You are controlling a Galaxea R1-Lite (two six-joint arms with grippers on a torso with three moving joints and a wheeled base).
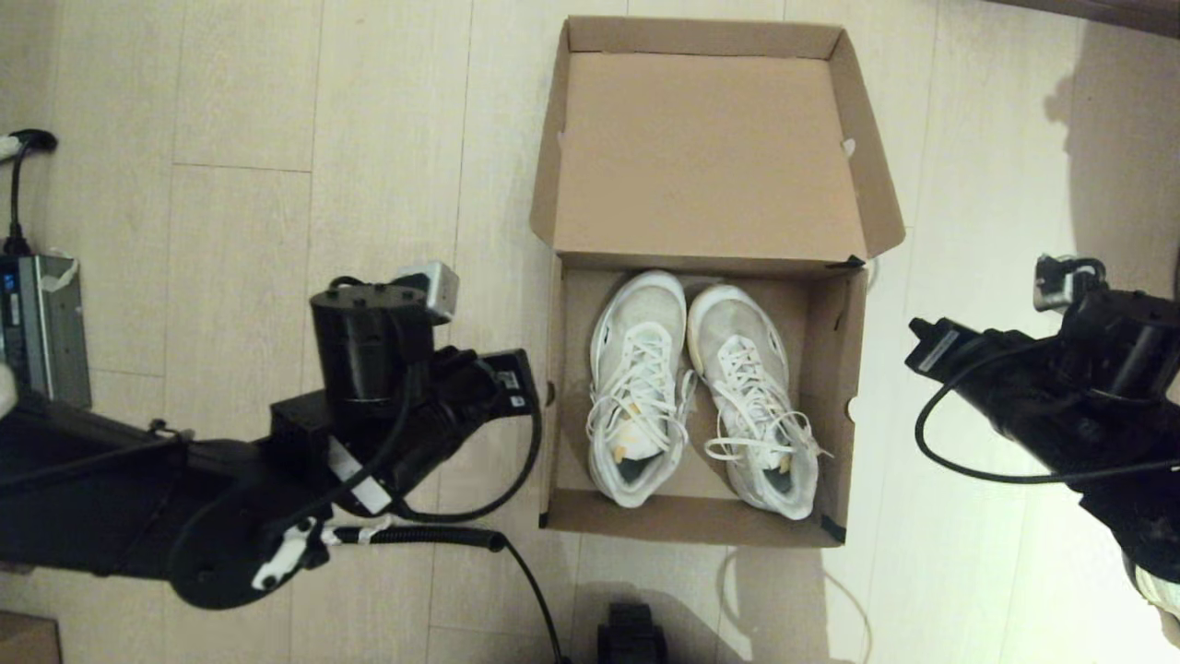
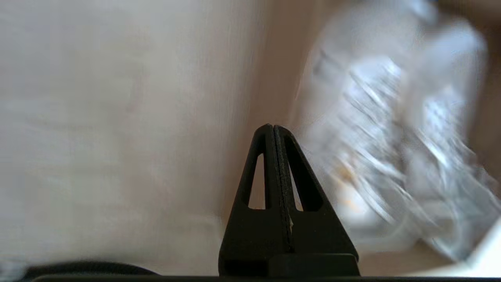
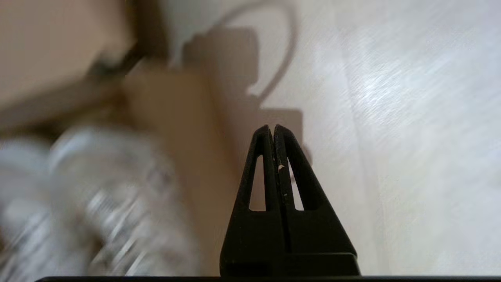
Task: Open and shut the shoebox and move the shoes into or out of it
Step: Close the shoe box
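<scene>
The brown shoebox (image 1: 837, 369) stands open on the floor, its lid (image 1: 710, 148) folded back on the far side. Both white mesh shoes (image 1: 641, 387) lie side by side inside, toes toward the lid. My left arm (image 1: 406, 387) hangs just outside the box's left wall. The left gripper (image 2: 273, 127) is shut and empty, with the blurred shoes (image 2: 391, 137) beside it. My right arm (image 1: 1005, 387) is to the right of the box, apart from it. The right gripper (image 3: 273, 127) is shut on nothing, over the floor beside the box wall (image 3: 176, 129).
A grey device (image 1: 41, 323) with a cable sits at the far left. A cable's thin shadow loops on the floor in front of the box. A dark object (image 1: 631, 636) is at the near edge, and a lone whitish shoe (image 1: 1157, 590) at the lower right.
</scene>
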